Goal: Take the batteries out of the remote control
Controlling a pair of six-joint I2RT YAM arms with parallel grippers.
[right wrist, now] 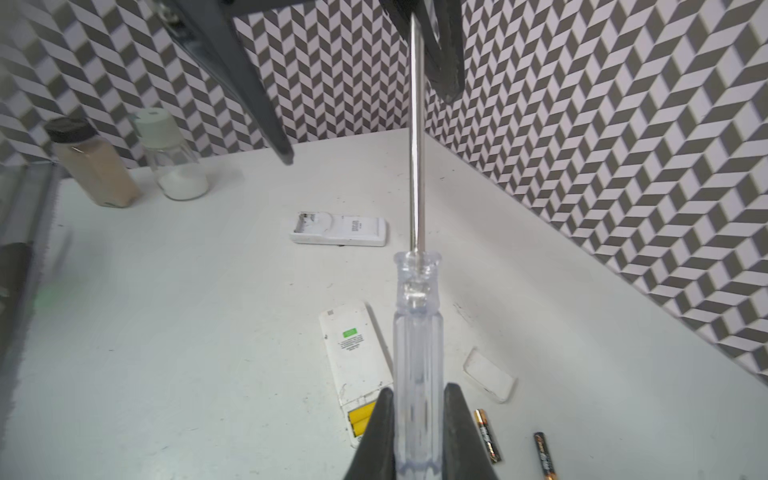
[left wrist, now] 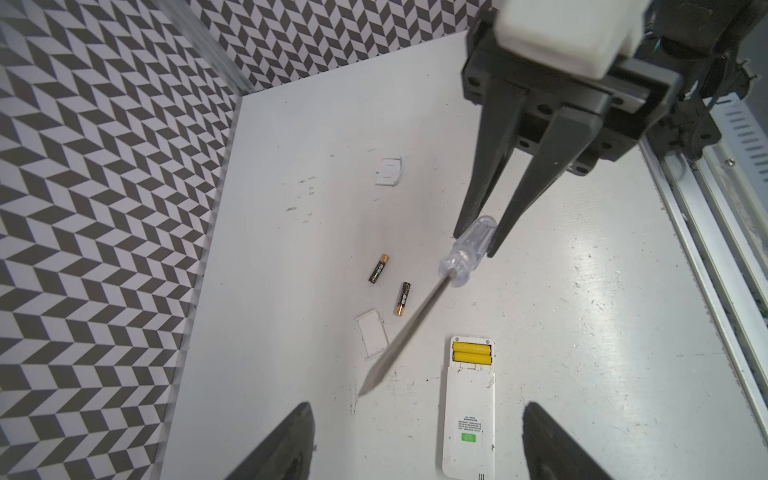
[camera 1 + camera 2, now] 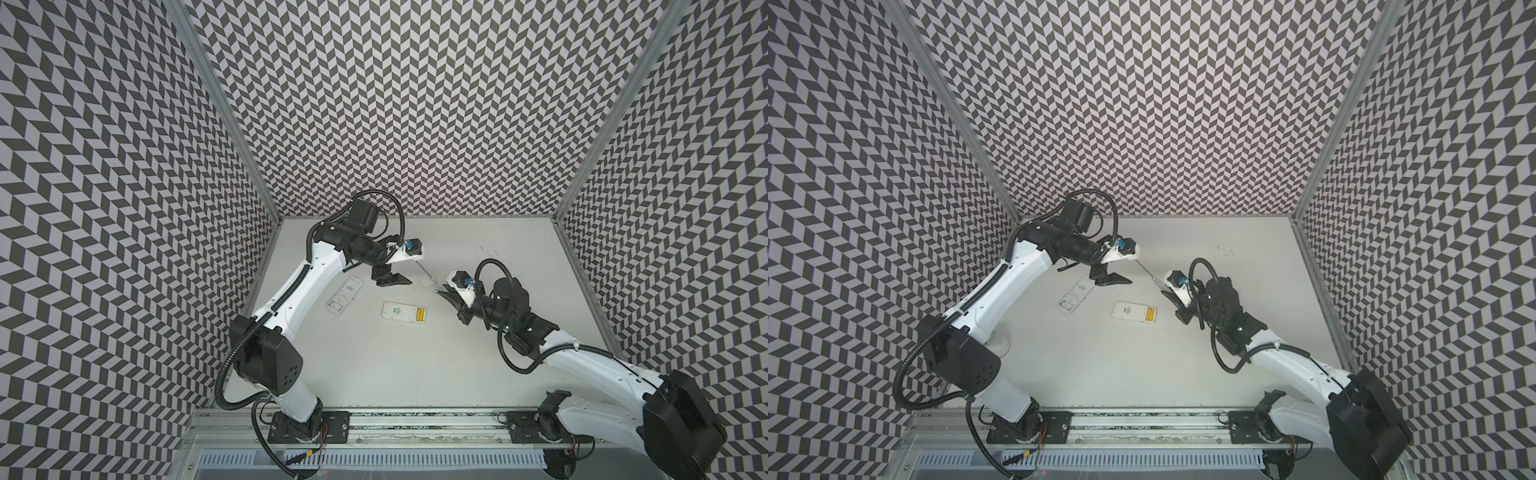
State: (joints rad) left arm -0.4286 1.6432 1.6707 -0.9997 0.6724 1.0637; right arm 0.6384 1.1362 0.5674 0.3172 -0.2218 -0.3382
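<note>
You look to be about halfway through. Two black batteries [image 2: 378,269] with gold ends lie loose on the white table [image 2: 602,332], near a detached battery cover [image 2: 372,338]. A second remote [image 1: 338,230] lies farther off, its battery bay open and empty.

The nearer remote control [image 2: 469,415] lies face down with its bay uncovered. Two yellow batteries [image 2: 473,353] sit side by side inside it, and those are what is left to unload.

Your right gripper [image 2: 476,243] is clamped on the clear handle of a screwdriver [image 2: 461,253]. It holds the tool in the air, blade pointing toward your left gripper [image 2: 417,405]. That gripper's jaws stand wide apart and hold nothing. Prising out the yellow pair is probably what comes next.
</note>
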